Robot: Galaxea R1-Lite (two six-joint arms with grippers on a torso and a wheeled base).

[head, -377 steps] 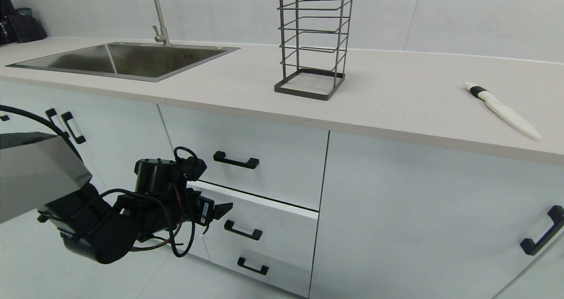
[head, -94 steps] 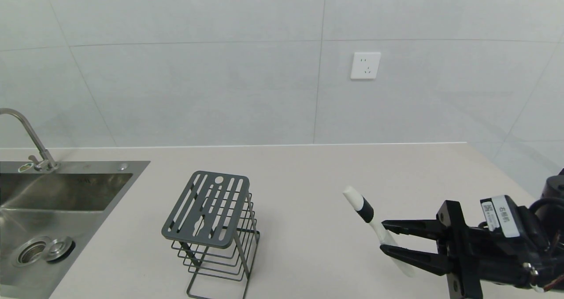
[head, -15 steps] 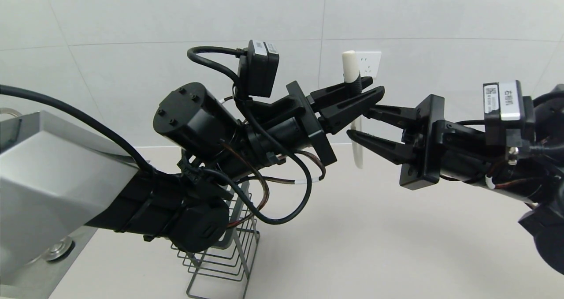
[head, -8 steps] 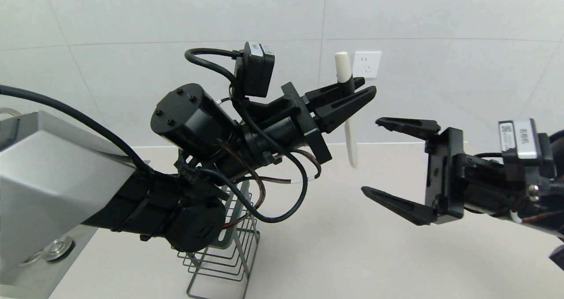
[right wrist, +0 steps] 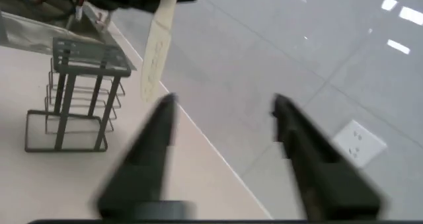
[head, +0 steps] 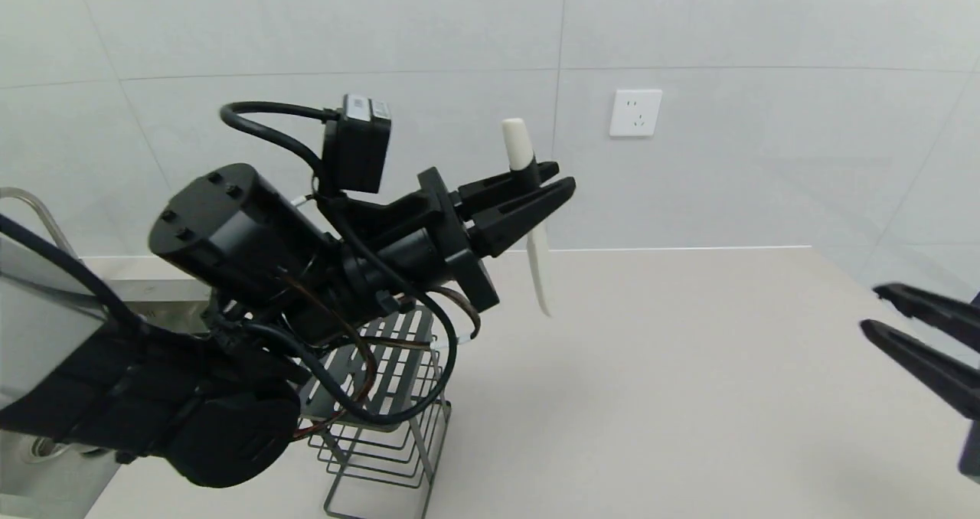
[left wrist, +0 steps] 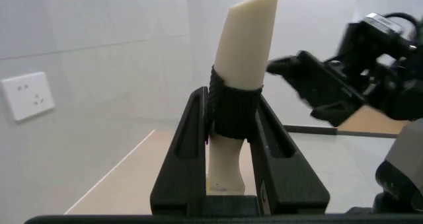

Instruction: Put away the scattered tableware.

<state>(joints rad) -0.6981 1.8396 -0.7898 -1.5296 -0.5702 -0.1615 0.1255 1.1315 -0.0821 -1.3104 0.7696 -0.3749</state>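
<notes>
While the left gripper (head: 563, 178) pinches the knife (head: 539, 268) upright above the counter (head: 689, 366), the right gripper (head: 871, 308) gapes.
We see the rack (right wrist: 73, 95) whole from the right wrist, half hidden from the head.

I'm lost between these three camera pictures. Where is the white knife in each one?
Head view: mid-picture, the knife hangs blade down from the left gripper.
Left wrist view: the knife stands clamped between that gripper's fingers.
Right wrist view: the knife hangs beyond the open right gripper, near the wire rack.
Shared landmark: the white wall socket, in all three.
</notes>
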